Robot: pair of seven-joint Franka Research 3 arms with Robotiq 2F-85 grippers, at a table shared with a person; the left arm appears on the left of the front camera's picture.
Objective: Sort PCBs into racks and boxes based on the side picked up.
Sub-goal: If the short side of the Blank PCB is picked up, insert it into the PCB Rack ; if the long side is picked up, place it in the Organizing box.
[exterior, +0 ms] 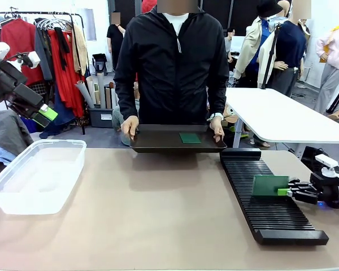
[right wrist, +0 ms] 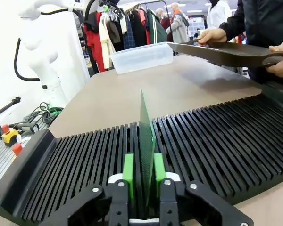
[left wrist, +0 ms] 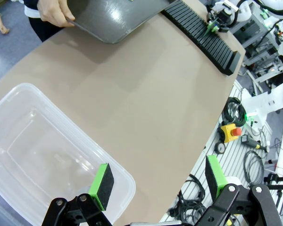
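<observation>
The right pincer (exterior: 283, 192) is closed on a PCB (exterior: 269, 185). Its green pads press the two faces near one short edge, and the board stands on its edge over the rack (exterior: 282, 223), which lies at about 4 o'clock on the table (exterior: 158, 214). In the right wrist view the lower edge lines up with one slot, but I cannot tell if it is already seated. The left pincer (exterior: 45, 116) is open and holds nothing. It hangs above the clear box (exterior: 22, 203) at 9 o'clock, and I see no board inside the box. At 12 o'clock a person holds a dark tray (exterior: 158, 141) with both hands, and a second PCB (exterior: 190, 137) lies flat on it. I judge such a board to be light and stiff, but thin, so a push from the side could bend or crack it against the ribs of the slot. Its faces look smooth, so it may slip if the grip is weak. It is best to hold it by the margin of one edge and to lower it straight along the slot, not tilted.
</observation>
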